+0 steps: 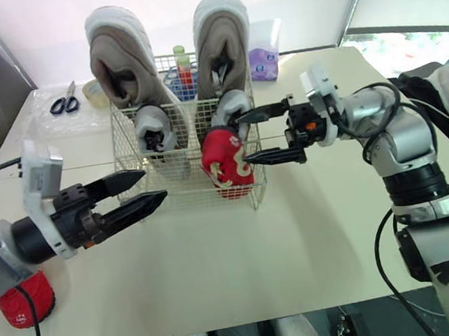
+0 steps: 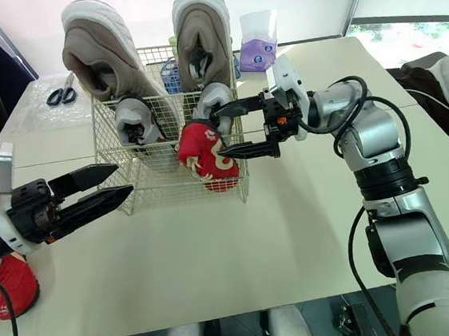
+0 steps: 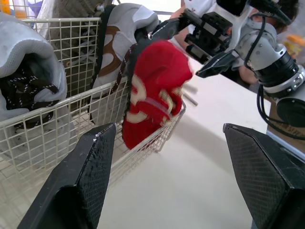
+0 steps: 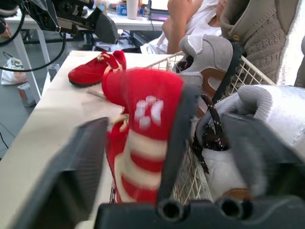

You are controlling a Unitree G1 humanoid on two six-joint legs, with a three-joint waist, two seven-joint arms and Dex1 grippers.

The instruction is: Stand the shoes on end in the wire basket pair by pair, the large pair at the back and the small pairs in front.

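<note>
A: What is shown, left to right?

B: A loose red shoe (image 1: 25,299) at the table's edge; the left gripper (image 1: 154,185), fingers apart, empty; the wire basket (image 1: 180,190); in its front right corner the other red shoe (image 1: 225,158), on end, leaning; the right gripper (image 1: 242,139), spread wide, clamping nothing.

A: How should the step go?

B: Likely by backing the right gripper off gently; then standing the loose shoe beside its partner.

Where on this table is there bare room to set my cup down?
The broad bare tabletop in front of the wire basket, right of the left gripper, is free. It is crowded at the basket's front right corner, where the open right gripper flanks the red shoe, and left of the basket's back part by the scissors.
</note>
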